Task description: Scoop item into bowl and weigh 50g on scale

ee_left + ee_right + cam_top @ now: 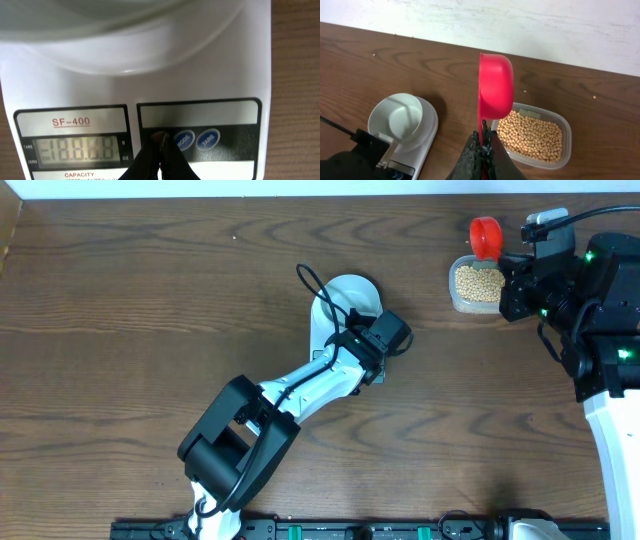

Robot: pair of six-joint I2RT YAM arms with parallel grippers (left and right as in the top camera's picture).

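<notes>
On the tabletop (150, 300) the scale (260, 75) carries the bowl (400, 120). Near the tub (565, 125), my right jaws clamp the scoop (495, 85); the beans (530, 137) lie in that tub. Clenched left jaws touch a scale button (159, 136): I'd press lightly, then await zero.

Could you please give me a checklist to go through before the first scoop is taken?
1. Bowl sits on the scale: ok.
2. Bowl is empty: ok.
3. Display reads zero: not ok, it shows a row of eights.
4. Left claw is off the scale: not ok, it is shut with its tips at the leftmost button.
5. Right claw grips the scoop: ok, shut on its handle.
6. Tub holds beans: ok, and the scoop hangs over it.
</notes>
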